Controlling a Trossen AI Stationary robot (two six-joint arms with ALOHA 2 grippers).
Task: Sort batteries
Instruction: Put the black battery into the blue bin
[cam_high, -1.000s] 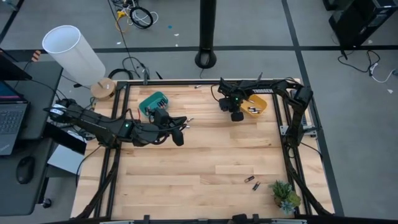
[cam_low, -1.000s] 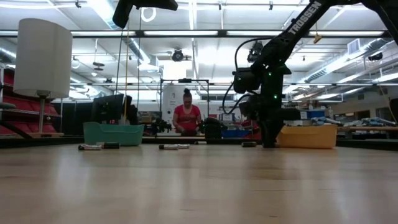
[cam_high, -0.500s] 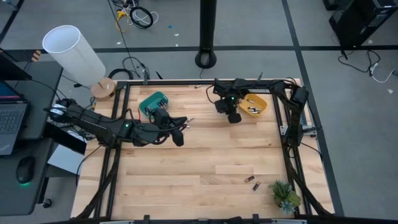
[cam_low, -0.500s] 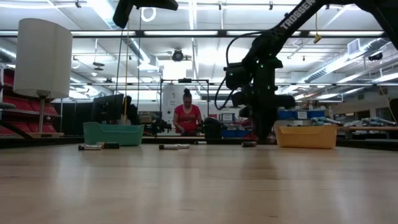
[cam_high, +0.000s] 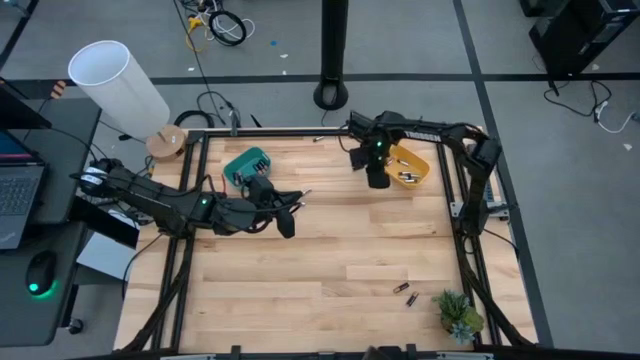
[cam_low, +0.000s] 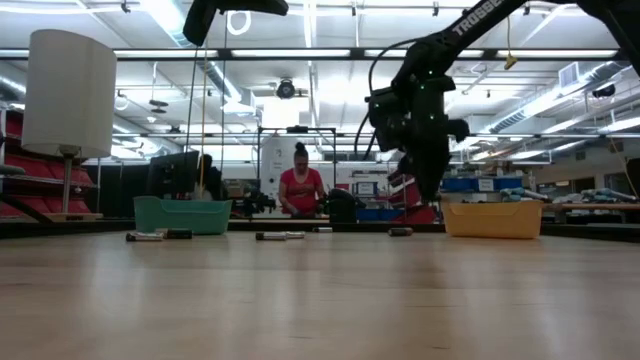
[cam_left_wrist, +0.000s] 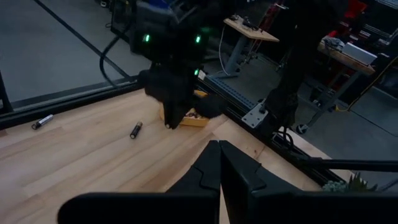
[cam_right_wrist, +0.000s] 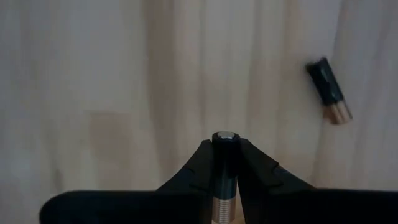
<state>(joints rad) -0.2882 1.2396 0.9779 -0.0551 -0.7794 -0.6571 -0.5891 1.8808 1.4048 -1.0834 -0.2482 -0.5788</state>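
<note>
2 arms are out over the table in the high view, and only the right one has shifted: its gripper, which sat over the wood left of the orange bin a second ago, has lifted and is still just left of that bin. The left gripper lies where it was, high over the boards just right of the teal bin, fingers pressed together and empty. 2 batteries rest well apart from both, near the small plant at the front right corner.

Across the low view, the right gripper has risen and hangs clear above the tabletop, left of the orange bin; half a second back it reached down close to the surface. A few batteries lie along the far boards beside the teal bin, and a person in red stands in the room behind.

From the left wrist view, its own fingers meet with nothing between them, and the right arm hangs beyond, to the right of a loose battery.

In the right wrist view, the fingers are clamped on an upright battery, its metal cap showing between them, while another battery lies on the wood nearby, apart from the grip
</note>
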